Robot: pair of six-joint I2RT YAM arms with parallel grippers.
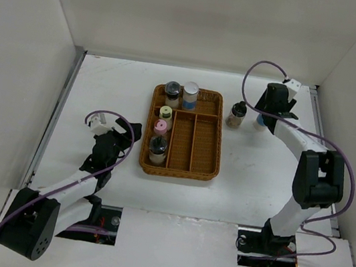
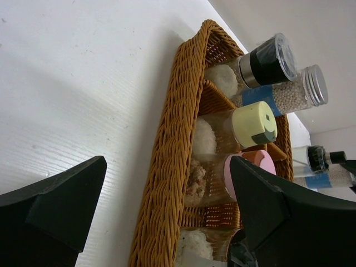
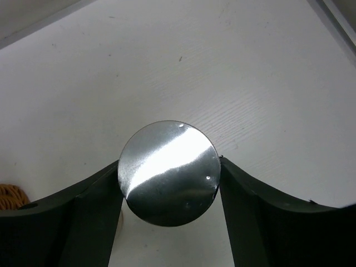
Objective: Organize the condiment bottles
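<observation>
While the left gripper (image 1: 129,127) hung wide open and empty at lower left beside the wicker tray (image 1: 178,173), the right gripper (image 1: 262,116) at upper right clamped a silver-capped bottle (image 3: 169,172) between its fingers (image 3: 94,200), just right of a black-capped jar (image 1: 237,114). It likely needed a straight lift clear of that jar before crossing to a free compartment (image 1: 182,141). White walls (image 1: 203,15) boxed the white table (image 1: 257,187).

No legible text, labels or numbers anywhere.
</observation>
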